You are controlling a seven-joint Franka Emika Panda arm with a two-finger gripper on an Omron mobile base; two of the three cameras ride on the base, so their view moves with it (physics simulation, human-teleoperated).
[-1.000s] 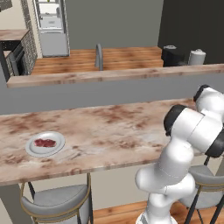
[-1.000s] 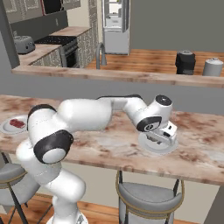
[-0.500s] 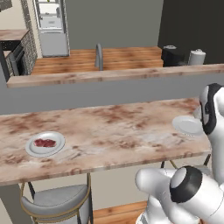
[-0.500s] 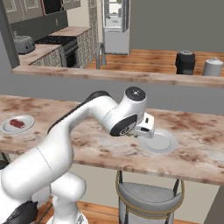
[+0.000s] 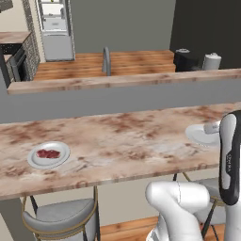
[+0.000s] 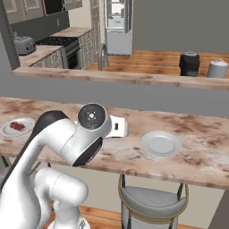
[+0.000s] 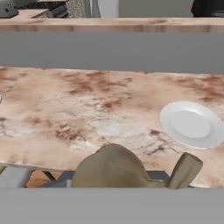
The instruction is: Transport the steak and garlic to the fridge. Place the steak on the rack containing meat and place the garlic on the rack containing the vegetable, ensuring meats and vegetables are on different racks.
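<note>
Now the arm has swung back from the right-hand white plate (image 6: 161, 144), where it was bent low a second ago, and that plate lies bare. In the hand view, we see the garlic (image 7: 113, 168), a tan bulb with its stalk pointing right, sitting right where the fingertips belong and riding above the marble counter (image 7: 65, 105). From that we judge the gripper (image 6: 118, 128) is part-closed around the garlic, though the bulb hides the fingers themselves. So the pickup looks done, and the carry to the fridge (image 5: 55, 28), far across the kitchen behind the raised bar, lies ahead. The steak (image 5: 48, 153) has not moved: it rests on its own plate (image 5: 34, 161) at the counter's left end, not yet collected.
</note>
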